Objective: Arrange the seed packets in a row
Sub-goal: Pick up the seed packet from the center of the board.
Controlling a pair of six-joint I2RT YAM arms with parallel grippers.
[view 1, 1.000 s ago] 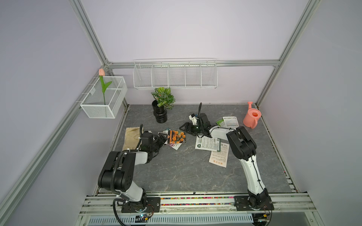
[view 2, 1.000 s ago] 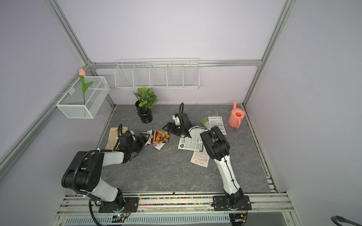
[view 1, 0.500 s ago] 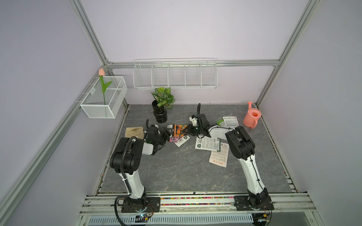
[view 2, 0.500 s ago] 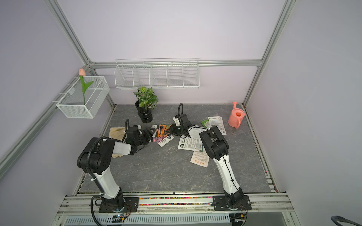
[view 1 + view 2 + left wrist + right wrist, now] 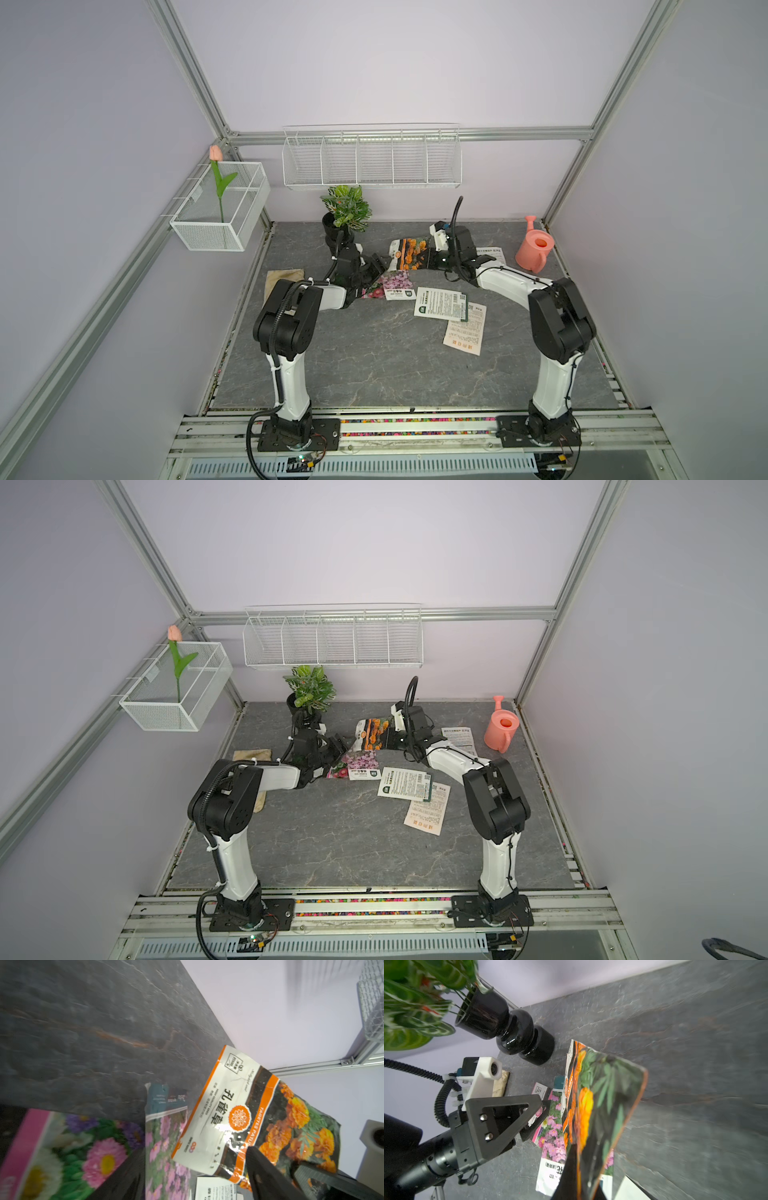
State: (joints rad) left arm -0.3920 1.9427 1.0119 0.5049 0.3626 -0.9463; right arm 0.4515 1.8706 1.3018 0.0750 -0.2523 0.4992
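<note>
Marigold packet (image 5: pixel 249 1122), big black characters: 孔雀草
Marigold packet, small line beside them: HIGH QUALITY SEED
Marigold packet, orange band: TAGETES PATU…, end covered
Marigold packet, boxed corner stamp and cursive line: too small to read
Pink-flower packet (image 5: pixel 553 1142), partly under the marigold packet: bracketed Chinese characters and letters ending ED on its white strip, seen upside down
Mixed-flower packet (image 5: pixel 62 1147), beyond the pink-flower packet from the marigold packet: white lettering on a pink band, blurred
Barcode packet (image 5: pixel 440 303), near the marigold packet: green logo, barcode, QR code, print too small
Orange-lettered packet (image 5: pixel 465 330), farther from the marigold packet, under the barcode packet: orange characters, unreadable
</note>
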